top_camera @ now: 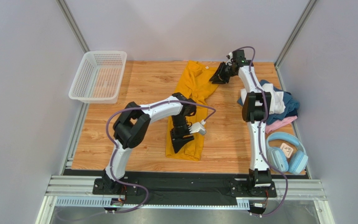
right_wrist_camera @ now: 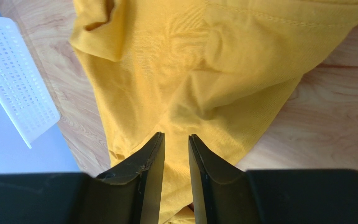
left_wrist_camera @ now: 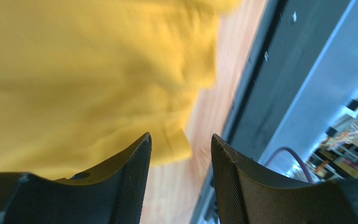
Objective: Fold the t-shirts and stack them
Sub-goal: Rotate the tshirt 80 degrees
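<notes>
A mustard-yellow t-shirt [top_camera: 192,88] lies as a long narrow strip down the middle of the wooden table. My left gripper [top_camera: 179,145] hovers over its near end, open and empty; in the left wrist view the shirt's hem [left_wrist_camera: 73,70] lies just beyond the left gripper [left_wrist_camera: 181,136]. My right gripper [top_camera: 216,77] is at the shirt's far right edge. In the right wrist view the right gripper [right_wrist_camera: 176,135] has a narrow gap between its jaws, above the rumpled yellow cloth [right_wrist_camera: 190,70]. White [top_camera: 273,95], dark blue [top_camera: 289,109] and pink [top_camera: 281,124] t-shirts sit heaped at the right.
A white mesh basket [top_camera: 99,77] stands at the far left corner, partly off the table. Light-blue headphones [top_camera: 288,153] lie at the near right. Grey walls close in the left, back and right sides.
</notes>
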`<state>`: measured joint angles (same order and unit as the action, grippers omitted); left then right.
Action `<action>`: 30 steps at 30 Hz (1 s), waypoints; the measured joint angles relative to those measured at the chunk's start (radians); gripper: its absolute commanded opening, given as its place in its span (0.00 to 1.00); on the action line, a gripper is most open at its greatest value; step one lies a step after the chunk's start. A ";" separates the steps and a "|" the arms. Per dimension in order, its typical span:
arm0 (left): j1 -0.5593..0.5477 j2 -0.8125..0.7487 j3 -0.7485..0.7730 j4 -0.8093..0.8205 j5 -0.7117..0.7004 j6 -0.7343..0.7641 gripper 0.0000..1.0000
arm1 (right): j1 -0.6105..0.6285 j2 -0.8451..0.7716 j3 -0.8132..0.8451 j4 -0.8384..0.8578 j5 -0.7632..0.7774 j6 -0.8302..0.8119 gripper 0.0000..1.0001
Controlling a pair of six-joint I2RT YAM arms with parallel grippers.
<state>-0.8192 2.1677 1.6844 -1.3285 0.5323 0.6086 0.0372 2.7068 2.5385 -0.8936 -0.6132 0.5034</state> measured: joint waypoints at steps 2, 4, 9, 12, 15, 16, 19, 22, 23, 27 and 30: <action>0.009 -0.079 -0.114 0.001 -0.008 -0.006 0.57 | 0.000 -0.021 0.006 -0.002 0.014 -0.004 0.33; 0.022 -0.142 -0.200 0.002 -0.013 -0.013 0.57 | -0.002 -0.036 0.027 0.000 0.028 -0.007 0.33; 0.037 -0.273 -0.382 -0.021 -0.034 -0.042 0.56 | -0.010 -0.059 0.053 0.026 0.037 -0.007 0.31; 0.039 -0.288 -0.395 -0.013 -0.053 -0.066 0.56 | -0.008 -0.083 0.044 0.010 0.047 -0.024 0.32; 0.056 -0.298 -0.347 0.011 -0.074 -0.099 0.56 | 0.019 -0.200 -0.072 -0.021 0.107 -0.064 0.29; 0.072 -0.304 -0.311 0.024 -0.077 -0.115 0.56 | 0.038 -0.268 -0.138 -0.037 0.126 -0.075 0.29; 0.138 -0.341 -0.200 0.101 -0.077 -0.167 0.55 | 0.119 -0.483 -0.356 -0.044 0.203 -0.095 0.31; 0.213 -0.398 -0.124 0.202 -0.071 -0.221 0.54 | 0.232 -0.755 -0.659 -0.022 0.260 -0.102 0.33; 0.232 -0.414 -0.118 0.226 -0.068 -0.233 0.54 | 0.266 -0.824 -0.742 -0.014 0.272 -0.104 0.34; 0.332 -0.455 -0.115 0.302 -0.039 -0.283 0.54 | 0.403 -1.042 -1.055 -0.016 0.307 -0.103 0.40; 0.417 -0.439 -0.090 0.322 -0.022 -0.301 0.54 | 0.451 -1.087 -1.205 -0.008 0.308 -0.090 0.45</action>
<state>-0.4019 1.7283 1.5948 -1.0069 0.5102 0.3080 0.4877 1.6199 1.3338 -0.9016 -0.3054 0.4133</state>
